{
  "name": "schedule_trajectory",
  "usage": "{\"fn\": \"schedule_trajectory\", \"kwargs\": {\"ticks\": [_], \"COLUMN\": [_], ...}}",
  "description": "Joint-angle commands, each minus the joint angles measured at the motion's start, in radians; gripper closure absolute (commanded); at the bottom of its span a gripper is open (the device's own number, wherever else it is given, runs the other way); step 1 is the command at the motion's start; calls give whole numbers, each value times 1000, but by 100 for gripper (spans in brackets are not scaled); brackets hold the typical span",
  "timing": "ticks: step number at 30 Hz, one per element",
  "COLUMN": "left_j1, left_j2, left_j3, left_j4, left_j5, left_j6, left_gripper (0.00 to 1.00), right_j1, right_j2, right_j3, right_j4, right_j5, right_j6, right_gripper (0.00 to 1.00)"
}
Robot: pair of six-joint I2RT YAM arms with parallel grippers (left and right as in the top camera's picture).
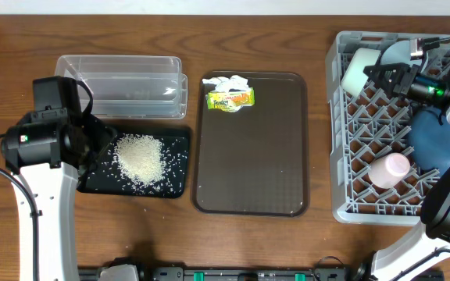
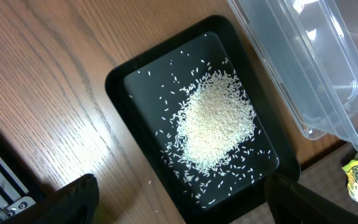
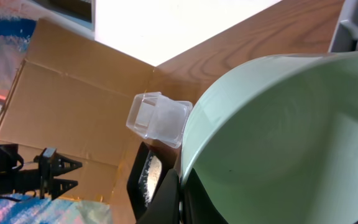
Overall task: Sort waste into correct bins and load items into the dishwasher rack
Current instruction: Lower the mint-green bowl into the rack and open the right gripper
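Quick rundown of what we're seeing here. The right pincer point(image 3: 180, 196) has its two fingers clamped on the rim of the pale mint-green bowl point(image 3: 278, 143). From the overhead that bowl point(image 1: 360, 70) is tilted up on its side at the far-left corner of the large square grey plastic rack with upright pegs point(image 1: 342, 156). We can't tell whether it's resting on the pegs or just hanging over them.

Also in the rack are a large dark-blue bowl point(image 1: 432, 136) toward the right side and a small pink cup point(image 1: 389, 168) lying on its side near the front edge.

The left pincer point(image 2: 182, 185) is spread wide with nothing between its fingers. It hovers over the shallow black rectangular tray point(image 2: 120, 84), near that tray's left end in the overhead. A heap of loose white rice grains point(image 2: 216, 124) sits around the middle of the tray, with stray grains scattered across the tray floor. One or two grains lie on the wooden tabletop point(image 2: 42, 74) just off the tray's edge.

The clear rectangular plastic container point(image 1: 119, 86) sits just behind the black tray, and we see nothing in it.

The large brown serving tray point(image 1: 252, 156) lies between the bins and the rack. In its far-left corner a crumpled white tissue point(image 1: 226, 81) touches a small yellow printed wrapper point(image 1: 231, 99), which lies just in front of it. So neither of those is in a bin yet.
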State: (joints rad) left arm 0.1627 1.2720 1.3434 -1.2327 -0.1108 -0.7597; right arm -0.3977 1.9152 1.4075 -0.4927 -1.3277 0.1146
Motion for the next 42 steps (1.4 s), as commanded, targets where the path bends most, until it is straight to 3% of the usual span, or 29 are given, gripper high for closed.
{"fn": "schedule_trajectory", "kwargs": {"ticks": [1,18,24,27,30,32,34,42], "left_j1": [5,5,5,5,5,5,5,5], "left_j2": [2,2,2,2,2,2,2,2], "left_j3": [15,15,15,15,15,15,15,15], "left_j4": [-5,-5,-5,-5,-5,-5,-5,-5], "left_j5": [-9,-9,-9,-9,-9,-9,-9,-9], "left_j6": [-8,-8,-9,-8,-9,-9,-8,-8], "left_gripper": [12,12,12,12,12,12,12,12], "right_j1": [0,-13,-65,-93,-122,-141,-156,-166], "right_j2": [16,75,54,19,-29,-75,-126,-372], "right_j3": [-2,-2,-2,-2,-2,-1,-1,-1], "right_j4": [3,-35,-169,-235,-280,-309,-337,-387], "right_j5": [0,-14,166,236,284,313,364,612], "right_j6": [4,5,-5,-26,-26,-26,-21,54], "right_gripper": [99,98,92,80,49,38,34,39]}}
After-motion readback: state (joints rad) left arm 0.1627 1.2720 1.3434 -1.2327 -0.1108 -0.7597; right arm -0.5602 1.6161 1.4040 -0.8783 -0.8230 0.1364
